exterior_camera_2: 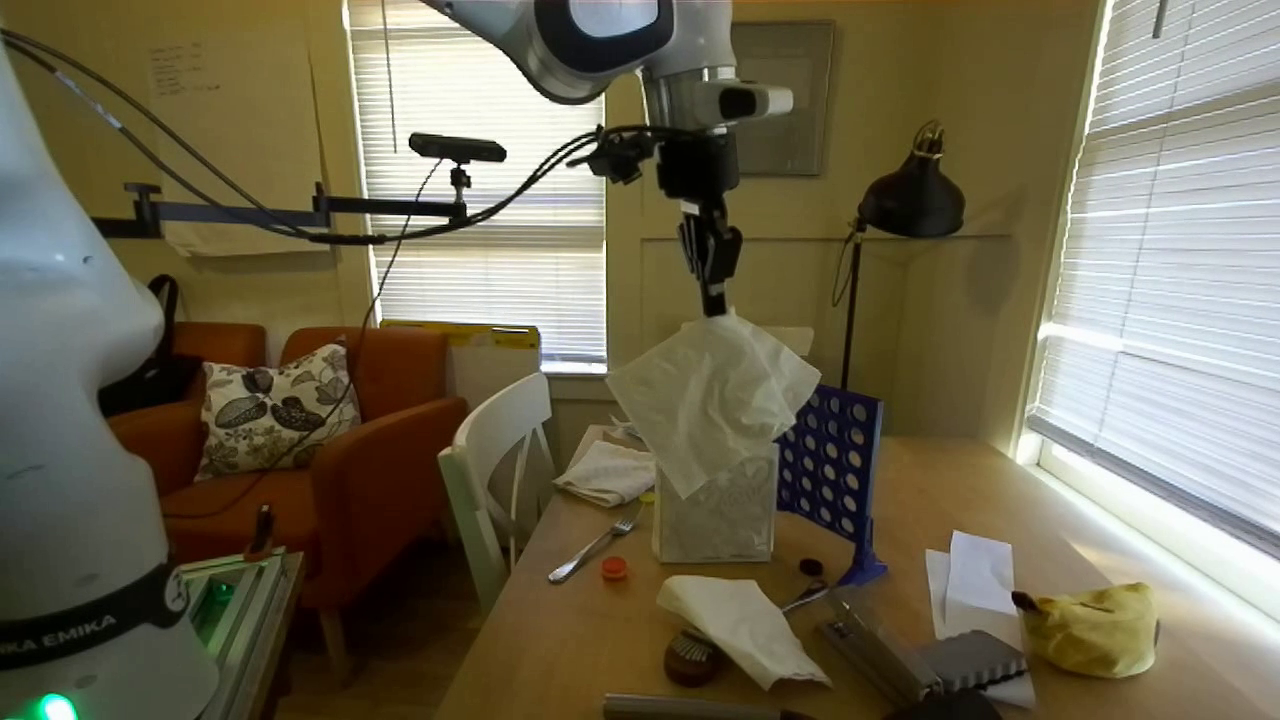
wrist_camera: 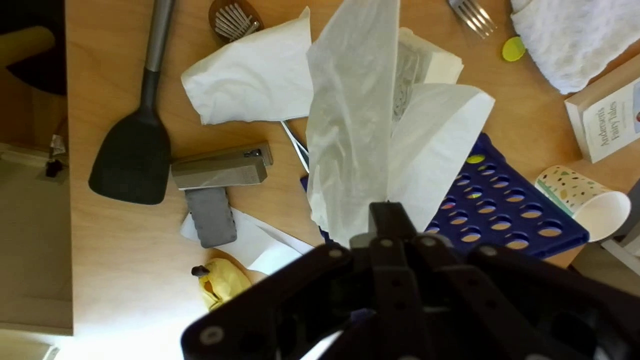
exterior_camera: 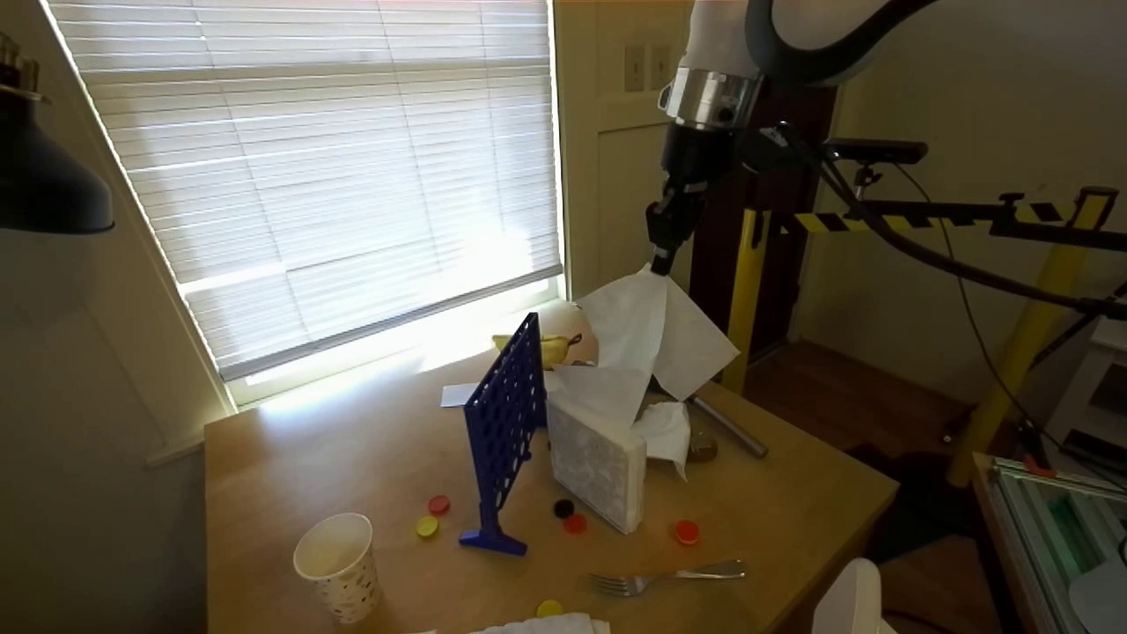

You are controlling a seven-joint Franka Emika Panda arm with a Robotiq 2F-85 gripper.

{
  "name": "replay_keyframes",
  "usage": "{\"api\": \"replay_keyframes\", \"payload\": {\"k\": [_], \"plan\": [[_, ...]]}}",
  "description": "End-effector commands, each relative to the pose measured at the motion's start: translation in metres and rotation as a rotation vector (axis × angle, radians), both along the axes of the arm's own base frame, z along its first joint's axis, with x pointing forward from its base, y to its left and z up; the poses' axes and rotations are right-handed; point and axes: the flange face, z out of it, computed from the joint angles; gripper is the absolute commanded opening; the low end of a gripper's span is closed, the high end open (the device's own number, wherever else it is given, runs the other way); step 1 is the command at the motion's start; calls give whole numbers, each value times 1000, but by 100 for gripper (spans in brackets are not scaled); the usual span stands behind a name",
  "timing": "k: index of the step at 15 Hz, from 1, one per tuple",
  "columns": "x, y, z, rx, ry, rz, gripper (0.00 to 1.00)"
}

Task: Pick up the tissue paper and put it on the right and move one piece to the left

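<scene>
My gripper [exterior_camera: 660,262] is shut on the top of a white tissue paper [exterior_camera: 621,326] and holds it above the table. It also shows in an exterior view [exterior_camera_2: 714,305]. The tissue paper hangs in loose folds [exterior_camera_2: 705,410]; I cannot tell whether it is one sheet or more. In the wrist view it droops [wrist_camera: 350,110] ahead of the fingertips [wrist_camera: 392,210]. Its lower edge overlaps the top of an upright white block [exterior_camera_2: 715,520]; touching cannot be told. A single white sheet, one piece [exterior_camera_2: 740,622], lies on the table, partly over a brown kalimba [exterior_camera_2: 692,658].
A blue grid frame [exterior_camera: 506,431] stands beside the white block. A fork [exterior_camera: 669,577], a red disc [exterior_camera: 687,532] and a paper cup [exterior_camera: 339,563] are near. A black spatula [wrist_camera: 135,155], a stapler [wrist_camera: 220,167] and a yellow pouch [wrist_camera: 225,282] lie on the table's other part.
</scene>
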Motion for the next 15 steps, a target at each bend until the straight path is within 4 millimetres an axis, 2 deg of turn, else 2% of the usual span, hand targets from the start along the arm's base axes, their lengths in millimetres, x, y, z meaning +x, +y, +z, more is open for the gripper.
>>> {"api": "replay_keyframes", "payload": {"k": [1, 11, 15], "plan": [[0, -12, -20, -32, 47, -24, 0], [30, -34, -114, -191, 191, -76, 0], [37, -46, -145, -280, 244, -104, 0]]}}
